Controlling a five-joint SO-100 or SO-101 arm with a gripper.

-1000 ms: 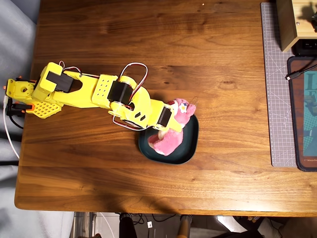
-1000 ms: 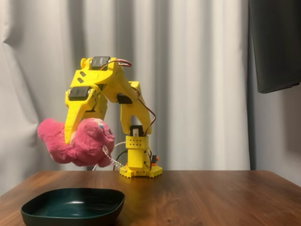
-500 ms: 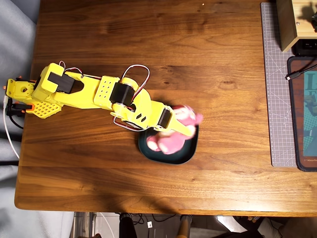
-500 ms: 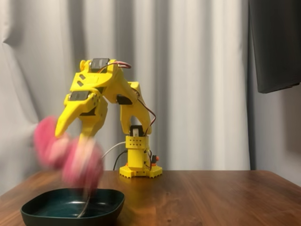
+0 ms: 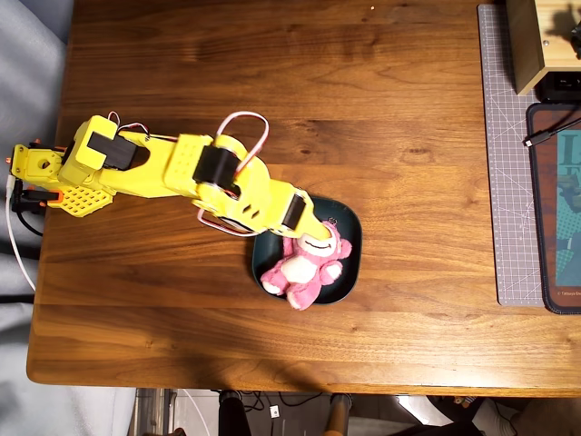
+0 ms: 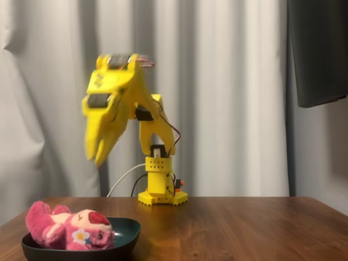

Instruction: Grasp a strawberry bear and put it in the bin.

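Observation:
The strawberry bear [image 5: 302,270] [image 6: 65,231], pink with a white belly, lies inside the bin [image 5: 351,229] [image 6: 126,232], a shallow dark teal dish. One end of the bear hangs a little over the dish's lower-left rim in the overhead view. My yellow gripper [image 5: 318,240] [image 6: 95,159] hangs well above the dish, blurred in the fixed view. It is open and holds nothing. From overhead its tip overlaps the bear's head.
The arm's base [image 5: 36,173] [image 6: 161,190] sits at the table's left edge in the overhead view. A grey cutting mat [image 5: 508,136], a wooden box [image 5: 536,45] and a dark pad [image 5: 556,209] line the right side. A pale curtain [image 6: 228,98] hangs behind.
The bear, held in the air a second ago, dropped from the gripper and now rests in the dish. The gripper has opened and risen.

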